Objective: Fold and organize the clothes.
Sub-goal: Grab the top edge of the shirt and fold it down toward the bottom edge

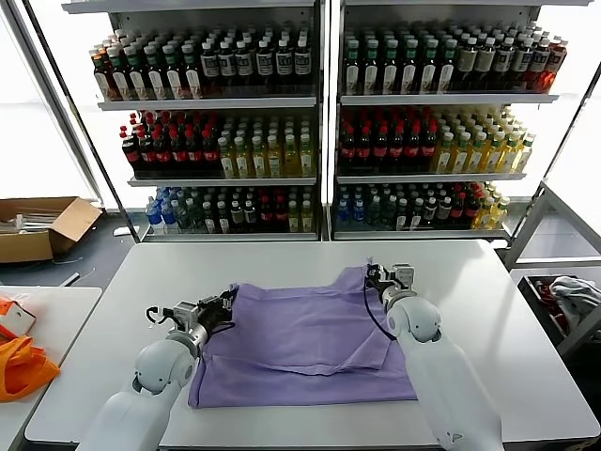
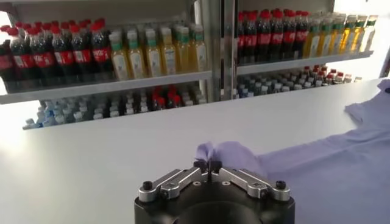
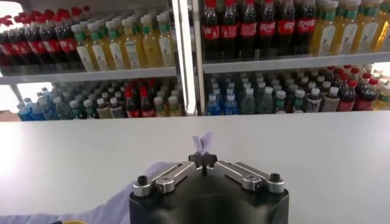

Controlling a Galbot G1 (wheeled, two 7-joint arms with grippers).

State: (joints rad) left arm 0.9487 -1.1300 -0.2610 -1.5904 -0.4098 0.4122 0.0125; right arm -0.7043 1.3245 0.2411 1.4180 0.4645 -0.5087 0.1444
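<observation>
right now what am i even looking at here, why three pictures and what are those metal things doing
It is a two-armed robot at a white table, facing drink shelves. The wide picture comes from a camera on its head; the other two come from cameras on its wrists. A lavender T-shirt lies spread on the table. The left tool is pinched shut on one far corner of the shirt, the right tool on the other.

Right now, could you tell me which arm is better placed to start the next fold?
Probably neither: left end effector and right end effector each pinch a far corner of the T-shirt.
</observation>
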